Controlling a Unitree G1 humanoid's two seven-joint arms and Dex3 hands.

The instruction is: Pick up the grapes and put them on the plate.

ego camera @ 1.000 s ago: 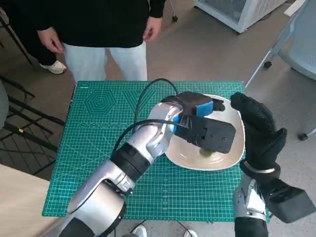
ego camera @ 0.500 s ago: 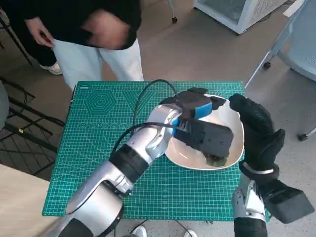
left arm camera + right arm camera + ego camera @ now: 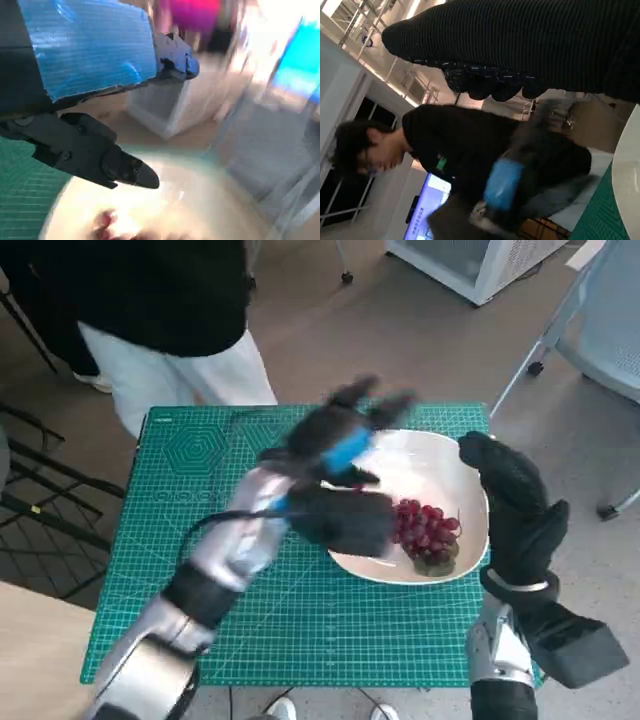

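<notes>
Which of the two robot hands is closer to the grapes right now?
The left robot hand, with blue tape, blurred beside the grapes on the plate. The gloved right robot hand stands at the plate's outer rim.

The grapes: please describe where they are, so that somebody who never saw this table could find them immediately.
Look at the green cutting mat that covers the table, then at the white plate near its far right corner. The grapes lie inside the plate, at the side nearest the robot, between the left hand and the right hand. They are a dark red bunch, the only red thing on the white plate.
</notes>
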